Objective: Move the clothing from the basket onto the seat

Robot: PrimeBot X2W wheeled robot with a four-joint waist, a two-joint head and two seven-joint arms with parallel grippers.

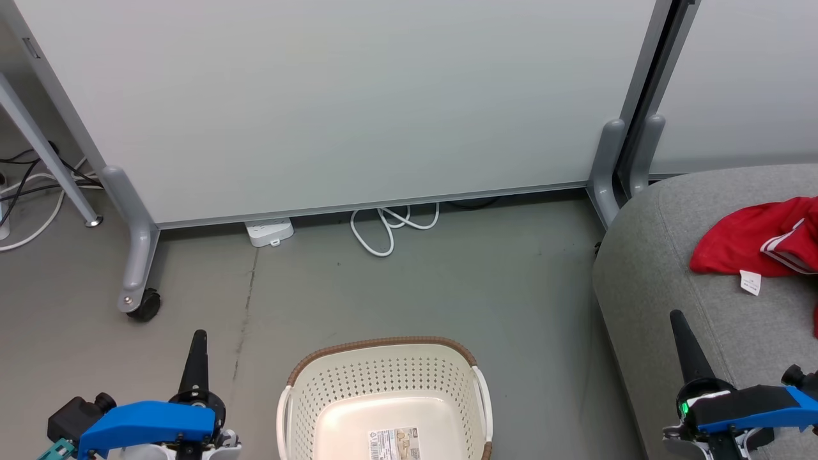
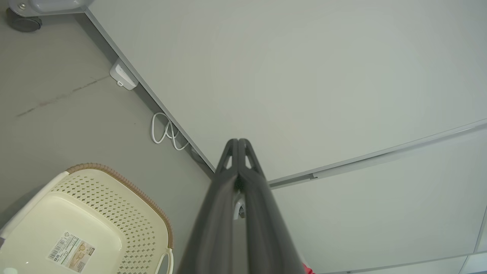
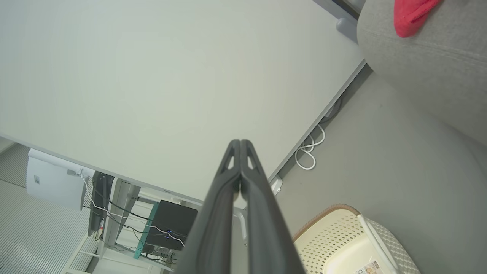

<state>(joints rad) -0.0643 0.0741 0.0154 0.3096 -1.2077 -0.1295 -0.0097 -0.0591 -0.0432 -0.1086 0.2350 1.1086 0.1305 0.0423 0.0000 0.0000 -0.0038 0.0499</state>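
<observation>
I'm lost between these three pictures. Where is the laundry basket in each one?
Head view: basket at bottom centre, cut off by the lower edge.
Left wrist view: basket in the bottom left corner.
Right wrist view: basket at bottom right.
Shared landmark: white power strip, just beyond the basket.

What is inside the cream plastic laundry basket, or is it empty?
Empty, as far as visible: the cream basket shows a bare bottom with just a label sticker. The red clothing lies on the grey fabric seat.

Closed right gripper (image 3: 240, 144) above basket (image 3: 335, 236); clothing (image 3: 411, 15) on seat (image 3: 430, 64).
</observation>
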